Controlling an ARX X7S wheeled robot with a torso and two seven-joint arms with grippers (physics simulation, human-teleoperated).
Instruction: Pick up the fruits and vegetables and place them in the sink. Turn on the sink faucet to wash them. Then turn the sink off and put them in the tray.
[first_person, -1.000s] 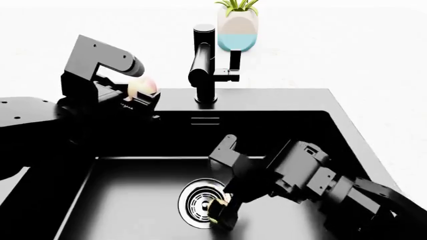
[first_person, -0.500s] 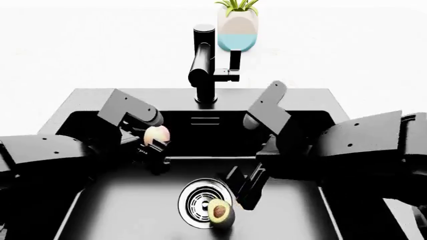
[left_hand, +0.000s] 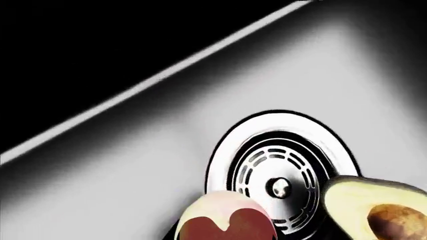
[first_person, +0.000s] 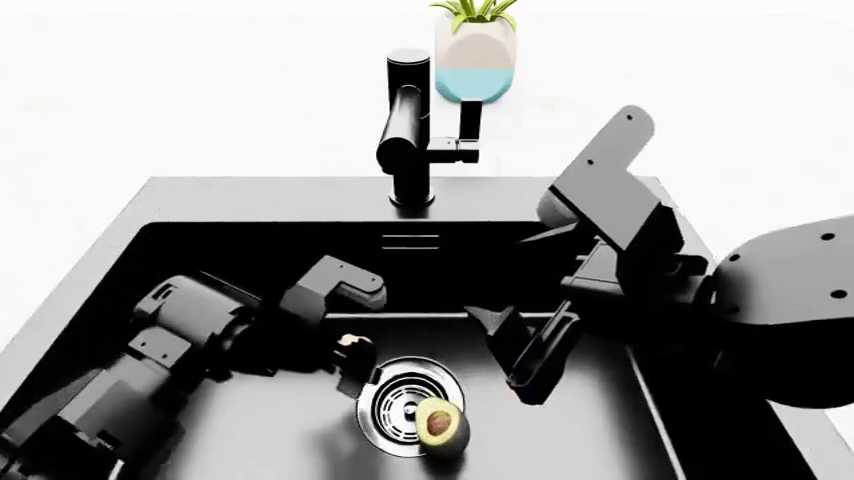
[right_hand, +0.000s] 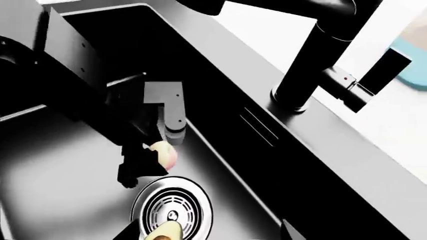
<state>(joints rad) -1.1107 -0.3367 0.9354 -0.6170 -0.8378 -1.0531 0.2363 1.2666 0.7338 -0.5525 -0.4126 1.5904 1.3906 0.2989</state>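
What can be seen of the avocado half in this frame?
The avocado half lies cut face up on the sink floor, resting on the near right rim of the round steel drain. It shows dark skin, green-yellow flesh and a brown pit. Neither end effector touches it; the left end effector holds the peach just beside it.

I see the halved avocado (first_person: 439, 424), dark-skinned with green-yellow flesh and brown pit, lying cut face up on the round steel drain (first_person: 400, 403) of the black rectangular sink (first_person: 240, 420), below my right gripper (first_person: 523, 345). The small round pink-yellow peach (right_hand: 164, 153) sits between my left gripper (first_person: 350, 358) fingers, just beside the drain. The tall matte black faucet (first_person: 407, 130) stands behind the basin.
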